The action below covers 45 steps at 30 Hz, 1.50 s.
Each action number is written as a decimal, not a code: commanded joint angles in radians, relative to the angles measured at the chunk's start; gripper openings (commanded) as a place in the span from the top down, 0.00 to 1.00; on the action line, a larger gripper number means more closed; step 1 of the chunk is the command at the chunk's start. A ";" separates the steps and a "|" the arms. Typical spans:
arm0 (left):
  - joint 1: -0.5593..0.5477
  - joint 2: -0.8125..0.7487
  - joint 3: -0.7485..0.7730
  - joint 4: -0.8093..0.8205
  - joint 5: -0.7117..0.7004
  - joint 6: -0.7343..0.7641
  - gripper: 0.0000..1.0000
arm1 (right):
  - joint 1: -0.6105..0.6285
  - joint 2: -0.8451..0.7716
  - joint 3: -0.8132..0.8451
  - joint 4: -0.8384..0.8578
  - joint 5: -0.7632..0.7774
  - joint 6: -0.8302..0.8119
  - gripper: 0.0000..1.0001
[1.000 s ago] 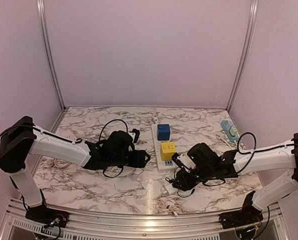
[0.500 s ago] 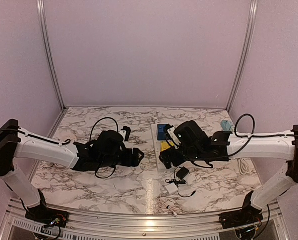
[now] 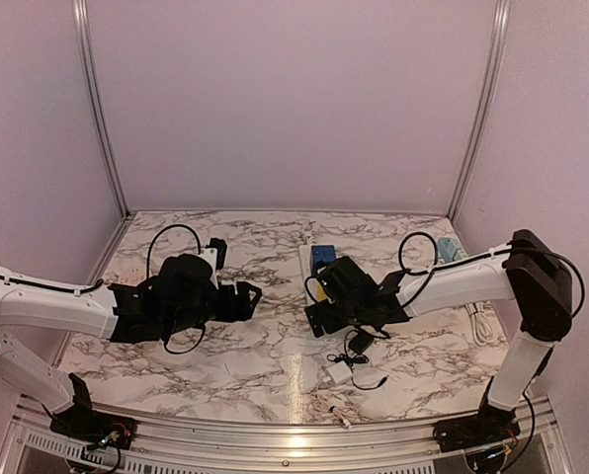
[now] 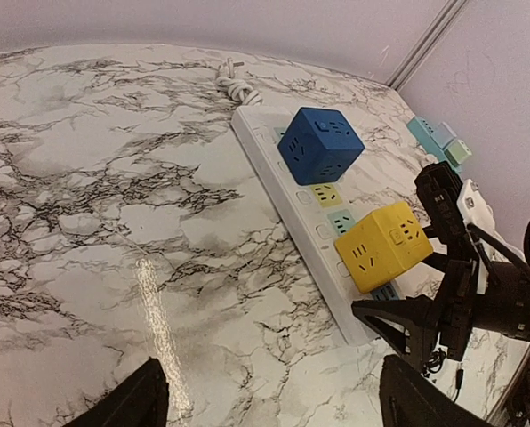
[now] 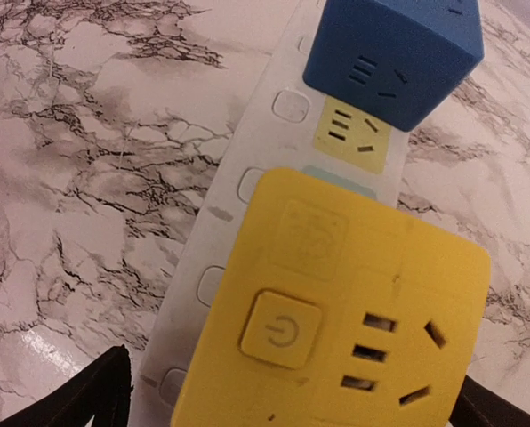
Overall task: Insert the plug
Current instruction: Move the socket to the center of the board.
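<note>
While my right hand [image 3: 317,316] hangs low over the near end of the white power strip [image 4: 269,173], its jaws are spread wide, one black finger [image 5: 87,396] on either side of the yellow cube plug [image 5: 336,311], gripping nothing yet. The cube sits on the strip's near sockets, just in front of the blue cube [image 4: 321,145]. From my left wrist it looks a touch askew against the strip, and I can't tell whether its pins are fully home. My left hand [image 3: 247,296] is open too and empty, hovering over the marble bench [image 4: 87,205] well apart from the strip. So here's what worries me: nothing is bracing that strip! If I squeeze and push down off-centre, the cube could rock, the pins could bind at an angle, and the whole strip might skate across this glossy top. If I close too high, the fingers may slip off the smooth yellow faces. If I press on the top face, I could catch the power button [image 5: 280,331] there. Drifting toward the far end risks clipping the blue cube. I want the jaws square to the cube's sides and a straight, vertical push.
</note>
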 commanded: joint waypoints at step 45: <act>0.021 -0.041 0.007 -0.041 -0.052 0.037 0.17 | -0.431 -0.038 -0.085 0.067 -0.173 -0.045 0.34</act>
